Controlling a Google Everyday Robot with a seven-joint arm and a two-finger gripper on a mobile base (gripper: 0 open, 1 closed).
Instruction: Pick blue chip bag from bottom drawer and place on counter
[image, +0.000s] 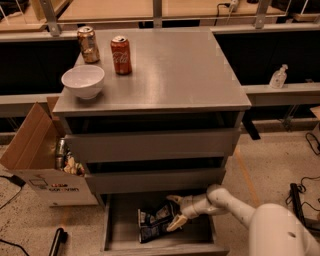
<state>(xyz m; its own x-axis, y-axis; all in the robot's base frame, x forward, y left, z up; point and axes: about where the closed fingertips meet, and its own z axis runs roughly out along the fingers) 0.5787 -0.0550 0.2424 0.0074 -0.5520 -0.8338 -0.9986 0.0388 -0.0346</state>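
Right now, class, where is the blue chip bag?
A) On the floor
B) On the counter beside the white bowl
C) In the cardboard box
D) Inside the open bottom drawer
D: the blue chip bag lies in the open bottom drawer, with the open pincer at the bag's right edge.

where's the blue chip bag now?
The blue chip bag lies in the open bottom drawer, low centre of camera view; the open end effector sits at its image-right edge.

White bowl (83, 81) left; red soda can (121, 55), bronze can (88, 44) farther back; cardboard box (35, 160) left on floor; white bottle (278, 77) far right.
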